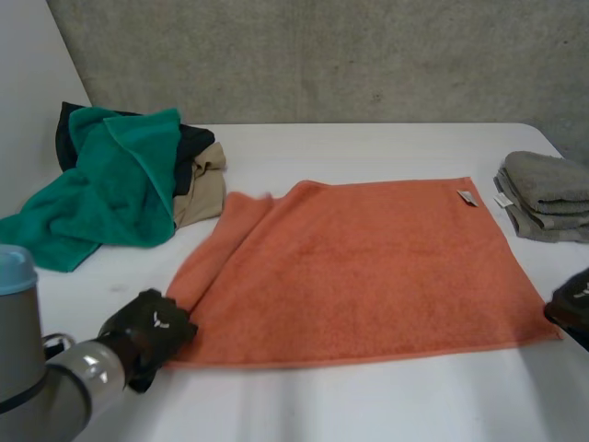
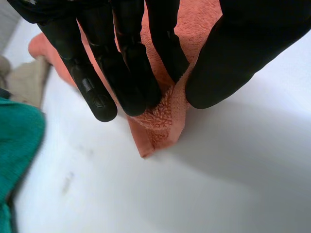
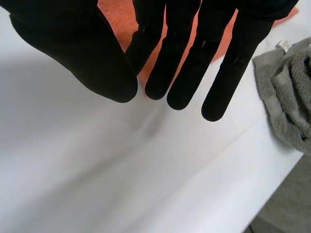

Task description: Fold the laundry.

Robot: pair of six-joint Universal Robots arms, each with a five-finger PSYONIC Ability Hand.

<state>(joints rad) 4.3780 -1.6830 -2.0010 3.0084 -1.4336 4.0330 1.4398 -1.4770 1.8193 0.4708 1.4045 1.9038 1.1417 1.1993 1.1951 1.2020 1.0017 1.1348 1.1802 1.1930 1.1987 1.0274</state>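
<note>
Left hand (image 1: 147, 327) is at the near edge of the white table (image 1: 368, 405), its fingers (image 2: 136, 73) and thumb pinching the near-left corner of the orange towel (image 1: 359, 267), which lies spread flat mid-table with its long axis left to right. Right hand (image 1: 572, 306) pinches the towel's near-right corner, so each arm is nearest its own corner for folding toward the far edge. The wrist views settle what the head view leaves unclear: the left hand bunches the corner's terry, while the right's straight fingers (image 3: 187, 68) hold the near-right corner, with folded grey towels (image 3: 286, 97) beside them.
</note>
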